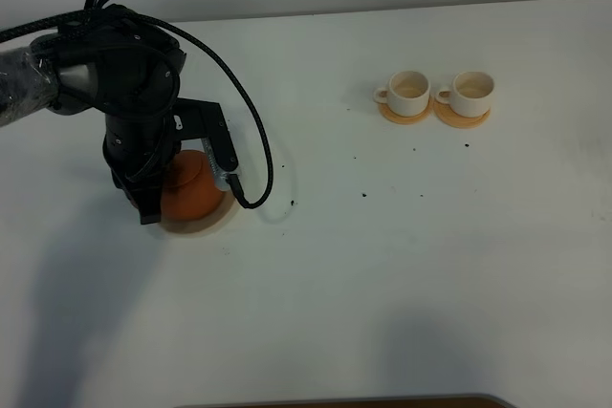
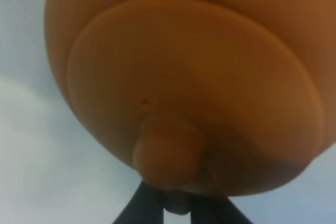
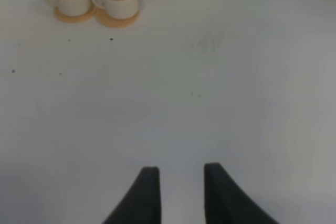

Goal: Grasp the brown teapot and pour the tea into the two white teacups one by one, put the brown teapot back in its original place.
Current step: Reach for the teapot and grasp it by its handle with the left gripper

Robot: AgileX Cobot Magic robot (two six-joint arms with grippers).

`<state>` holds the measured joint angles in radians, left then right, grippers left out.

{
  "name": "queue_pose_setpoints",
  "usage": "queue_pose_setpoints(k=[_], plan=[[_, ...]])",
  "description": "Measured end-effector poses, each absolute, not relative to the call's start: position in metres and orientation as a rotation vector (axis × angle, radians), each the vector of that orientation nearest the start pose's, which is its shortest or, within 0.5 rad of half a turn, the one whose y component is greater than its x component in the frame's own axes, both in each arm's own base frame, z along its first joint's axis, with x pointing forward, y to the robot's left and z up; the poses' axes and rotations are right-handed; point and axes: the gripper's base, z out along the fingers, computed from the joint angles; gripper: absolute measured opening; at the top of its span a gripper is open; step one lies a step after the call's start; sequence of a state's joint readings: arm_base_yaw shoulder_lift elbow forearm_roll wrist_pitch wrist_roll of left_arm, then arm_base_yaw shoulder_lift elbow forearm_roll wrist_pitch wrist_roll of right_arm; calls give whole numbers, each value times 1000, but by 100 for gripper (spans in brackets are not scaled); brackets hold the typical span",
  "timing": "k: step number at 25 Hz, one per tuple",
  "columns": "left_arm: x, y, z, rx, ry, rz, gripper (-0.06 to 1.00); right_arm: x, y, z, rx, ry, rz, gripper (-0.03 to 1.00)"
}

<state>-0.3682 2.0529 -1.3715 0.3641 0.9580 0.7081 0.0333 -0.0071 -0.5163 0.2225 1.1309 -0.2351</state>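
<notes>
I read left end effector [image 2: 177, 209] clenched on the brown teapot [image 1: 194, 196], probably at its lid knob. Right end effector [image 3: 181, 176] released, empty, over the desk [image 3: 220, 103].

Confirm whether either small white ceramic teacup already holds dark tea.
No: the left white teacup and the right white teacup show bare cream insides, no dark liquid.

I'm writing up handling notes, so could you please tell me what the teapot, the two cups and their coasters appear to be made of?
Brown teapot: likely unglazed clay, matte reddish-brown with no glare. Two white teacups: probably glazed ceramic, smooth white outside, cream inside. Small coasters: they look like wood or bamboo, flat orange-tan, though the grain is too small to tell.
</notes>
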Motion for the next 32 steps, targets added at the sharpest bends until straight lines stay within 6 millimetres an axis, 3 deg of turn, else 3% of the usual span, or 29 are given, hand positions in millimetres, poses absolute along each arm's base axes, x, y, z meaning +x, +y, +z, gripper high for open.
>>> queue_pose_setpoints(k=[12, 32], plan=[[373, -117, 157, 1854, 2476, 460, 15, -13, 18, 278, -300, 2052, 144, 24], [371, -118, 158, 1864, 2481, 437, 15, -13, 18, 278, -300, 2052, 144, 24]])
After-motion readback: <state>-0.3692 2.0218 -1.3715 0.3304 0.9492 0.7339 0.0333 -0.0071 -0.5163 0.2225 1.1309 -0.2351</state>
